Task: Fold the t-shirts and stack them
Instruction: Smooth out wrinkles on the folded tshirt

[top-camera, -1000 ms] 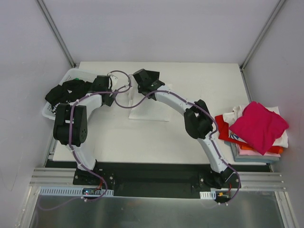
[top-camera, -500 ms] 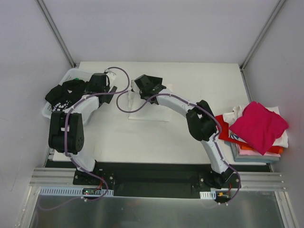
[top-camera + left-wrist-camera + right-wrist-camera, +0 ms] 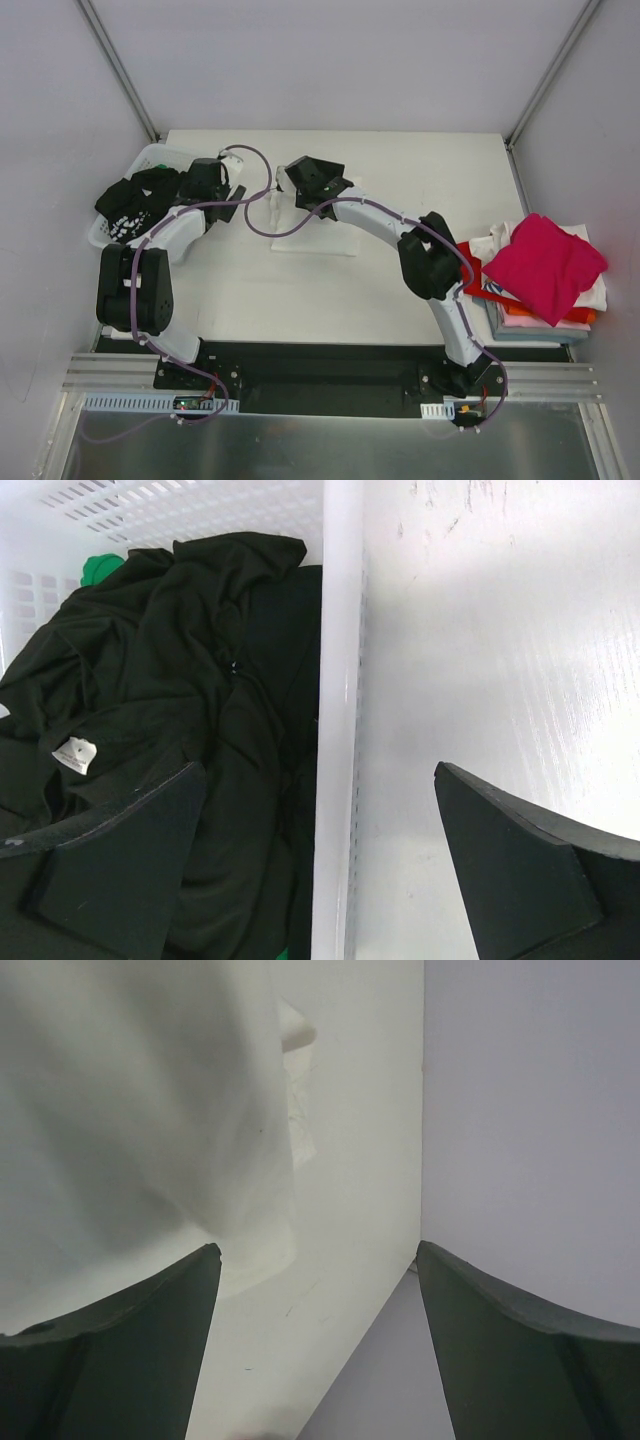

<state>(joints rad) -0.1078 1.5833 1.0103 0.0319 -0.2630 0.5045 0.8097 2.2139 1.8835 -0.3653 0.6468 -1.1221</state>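
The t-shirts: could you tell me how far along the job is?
Done: a pile at the right, pink shirt on top. In hand: a white shirt lying flat under the open right gripper. Left: a black shirt in the basket by the open left gripper.

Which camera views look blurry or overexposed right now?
Right wrist view: the white cloth shirt sits close and soft-focused, nearly washed out. Left wrist view: glare on the white table, the black crumpled shirt dark with faint folds. Top view: sharp, evenly lit.
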